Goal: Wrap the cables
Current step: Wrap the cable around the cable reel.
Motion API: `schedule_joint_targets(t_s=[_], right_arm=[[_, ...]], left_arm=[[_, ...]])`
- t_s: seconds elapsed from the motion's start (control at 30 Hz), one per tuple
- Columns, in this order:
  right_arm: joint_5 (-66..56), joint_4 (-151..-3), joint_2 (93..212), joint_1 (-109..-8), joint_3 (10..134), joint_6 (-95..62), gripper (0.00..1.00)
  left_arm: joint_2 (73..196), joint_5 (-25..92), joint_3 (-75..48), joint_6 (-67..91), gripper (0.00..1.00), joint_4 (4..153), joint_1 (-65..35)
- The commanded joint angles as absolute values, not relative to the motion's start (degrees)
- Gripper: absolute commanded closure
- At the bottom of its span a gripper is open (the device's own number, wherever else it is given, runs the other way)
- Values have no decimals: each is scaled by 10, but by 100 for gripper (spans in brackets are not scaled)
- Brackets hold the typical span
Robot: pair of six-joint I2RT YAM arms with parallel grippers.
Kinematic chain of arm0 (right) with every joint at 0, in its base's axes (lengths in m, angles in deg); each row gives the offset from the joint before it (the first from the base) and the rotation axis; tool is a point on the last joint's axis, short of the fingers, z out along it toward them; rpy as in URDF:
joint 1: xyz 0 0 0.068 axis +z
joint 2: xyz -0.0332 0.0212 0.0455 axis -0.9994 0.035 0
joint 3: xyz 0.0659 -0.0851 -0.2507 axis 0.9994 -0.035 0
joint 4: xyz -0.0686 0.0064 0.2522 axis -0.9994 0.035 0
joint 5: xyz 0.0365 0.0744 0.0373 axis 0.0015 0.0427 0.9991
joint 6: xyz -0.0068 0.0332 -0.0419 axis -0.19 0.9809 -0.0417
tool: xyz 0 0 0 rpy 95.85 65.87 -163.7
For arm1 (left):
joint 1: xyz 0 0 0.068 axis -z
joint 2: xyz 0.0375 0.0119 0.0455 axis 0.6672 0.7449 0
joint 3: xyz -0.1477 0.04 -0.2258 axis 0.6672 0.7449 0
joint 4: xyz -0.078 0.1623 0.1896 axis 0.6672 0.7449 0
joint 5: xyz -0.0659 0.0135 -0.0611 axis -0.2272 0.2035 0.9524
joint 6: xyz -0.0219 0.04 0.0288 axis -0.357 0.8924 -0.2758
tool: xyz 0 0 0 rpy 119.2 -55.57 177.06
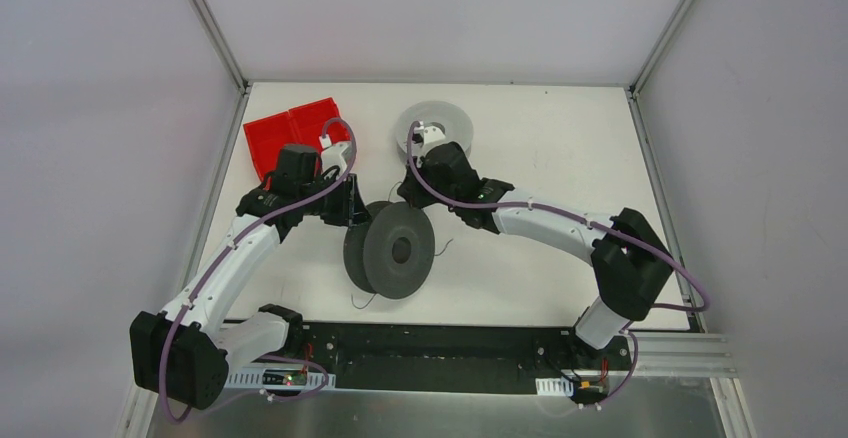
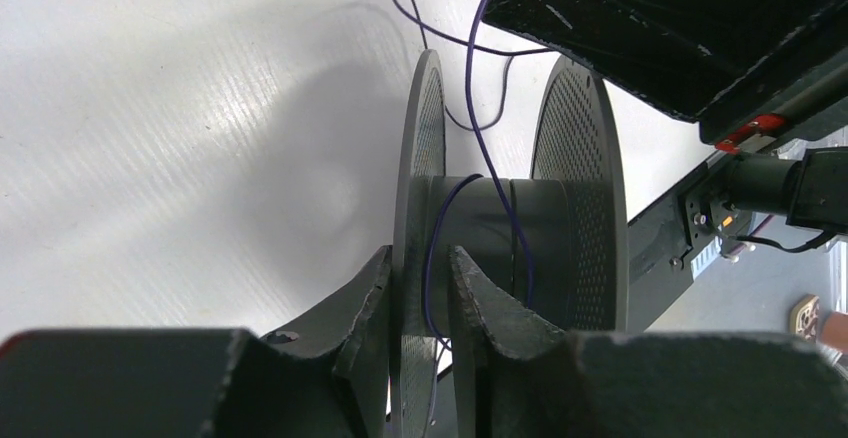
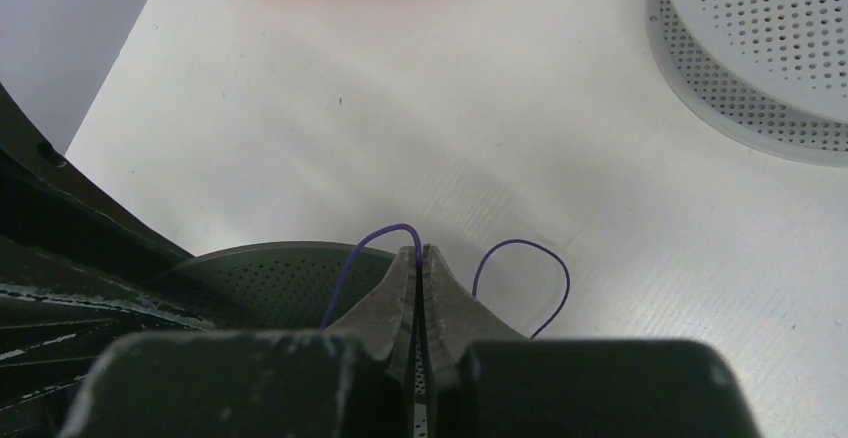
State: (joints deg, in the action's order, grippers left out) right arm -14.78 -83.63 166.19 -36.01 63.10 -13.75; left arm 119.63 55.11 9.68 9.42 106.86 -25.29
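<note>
Two grippers tend one dark spool (image 1: 390, 250) at frame centre. The left gripper (image 2: 420, 258) sits narrowly parted astride its flange; the right gripper (image 3: 420, 253) pinches the thin purple cable (image 3: 522, 242), barely one turn wound. Risk: loosely held, the spool may roll and shed the slack.

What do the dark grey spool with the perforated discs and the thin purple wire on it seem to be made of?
The dark grey spool: probably moulded plastic, matt; its discs are thin and evenly perforated. The thin dark purple wire: likely plastic-insulated metal, smooth; it holds springy loops.
</note>
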Motion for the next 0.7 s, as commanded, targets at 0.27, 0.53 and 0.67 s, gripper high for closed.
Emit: schedule_joint_targets(t_s=[0.27, 0.53, 0.67], right_arm=[[-170, -903, 1651, -373, 564, -80, 100], [-181, -920, 1649, -378, 532, -66, 100], [-187, -924, 1646, -380, 523, -64, 100]], left_arm=[[1192, 583, 101, 92, 73, 1102, -248], [1181, 613, 113, 45, 65, 1117, -248], [1186, 643, 118, 18, 64, 1117, -248]])
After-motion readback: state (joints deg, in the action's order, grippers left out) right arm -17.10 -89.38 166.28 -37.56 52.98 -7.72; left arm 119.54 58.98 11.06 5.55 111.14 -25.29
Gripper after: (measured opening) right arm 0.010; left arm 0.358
